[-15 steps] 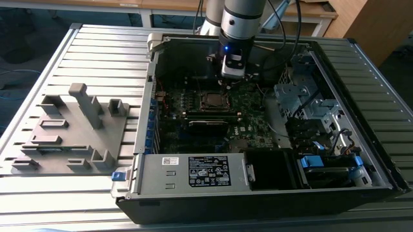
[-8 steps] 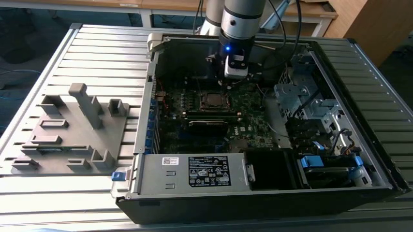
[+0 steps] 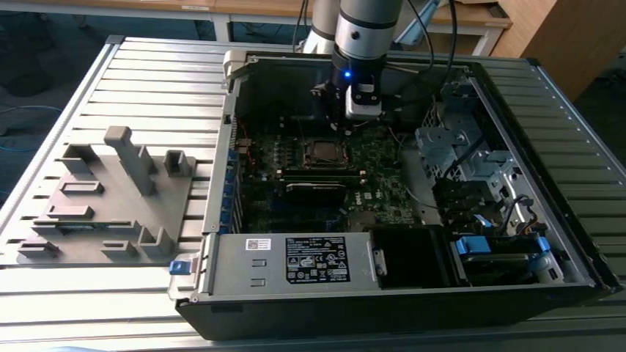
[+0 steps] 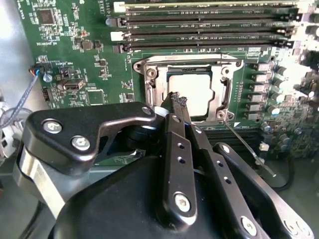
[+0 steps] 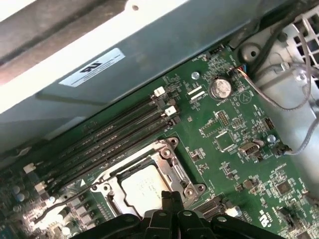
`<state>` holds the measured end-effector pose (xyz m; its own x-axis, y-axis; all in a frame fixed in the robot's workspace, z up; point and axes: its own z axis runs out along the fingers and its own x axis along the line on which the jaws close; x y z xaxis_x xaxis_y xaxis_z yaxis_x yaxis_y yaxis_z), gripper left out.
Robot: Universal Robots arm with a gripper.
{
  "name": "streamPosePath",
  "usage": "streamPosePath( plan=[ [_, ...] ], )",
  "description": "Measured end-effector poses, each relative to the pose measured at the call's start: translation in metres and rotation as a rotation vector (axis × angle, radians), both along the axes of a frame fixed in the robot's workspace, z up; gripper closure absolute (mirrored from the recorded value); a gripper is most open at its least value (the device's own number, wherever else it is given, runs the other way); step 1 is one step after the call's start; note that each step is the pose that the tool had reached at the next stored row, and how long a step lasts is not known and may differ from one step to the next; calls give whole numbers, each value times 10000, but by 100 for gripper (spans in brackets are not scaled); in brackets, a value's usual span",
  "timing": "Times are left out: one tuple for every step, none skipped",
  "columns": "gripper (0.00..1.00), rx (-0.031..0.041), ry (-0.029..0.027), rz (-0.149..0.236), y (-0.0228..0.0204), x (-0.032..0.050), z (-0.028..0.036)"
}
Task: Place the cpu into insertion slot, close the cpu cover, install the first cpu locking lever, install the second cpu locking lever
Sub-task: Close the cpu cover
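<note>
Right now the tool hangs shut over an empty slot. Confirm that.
Wrong on one count: the slot is not empty. The cpu sits in it, as the second wrist view shows. The tool does hang shut over it.

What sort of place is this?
Probably a robotics lab or test bench: an open computer case lies on a slatted metal table, a grey fixture beside it, and a gripper hangs near the cpu.
</note>
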<state>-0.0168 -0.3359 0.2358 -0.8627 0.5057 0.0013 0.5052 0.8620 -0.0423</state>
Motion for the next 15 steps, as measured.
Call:
streamPosePath(
  plan=[
    [89, 0, -1, 106, 0, 0, 0],
    [89, 0, -1, 207, 0, 0, 0],
    [89, 0, -1, 305, 0, 0, 0],
    [89, 0, -2, 423, 0, 0, 0],
    [89, -1, -3, 515, 0, 0, 0],
    [89, 0, -3, 619, 0, 0, 0],
    [89, 0, -4, 718, 0, 0, 0],
    [89, 0, -6, 810, 0, 0, 0],
    [89, 0, -7, 904, 0, 0, 0],
    [89, 0, -8, 994, 0, 0, 0],
    [89, 0, -9, 1085, 0, 0, 0],
    [89, 0, -10, 1181, 0, -1, 0],
    [89, -1, -11, 1268, 0, -1, 0],
    [89, 0, -12, 1347, 0, -1, 0],
    [89, 0, -14, 1415, 0, -2, 0]
  ],
)
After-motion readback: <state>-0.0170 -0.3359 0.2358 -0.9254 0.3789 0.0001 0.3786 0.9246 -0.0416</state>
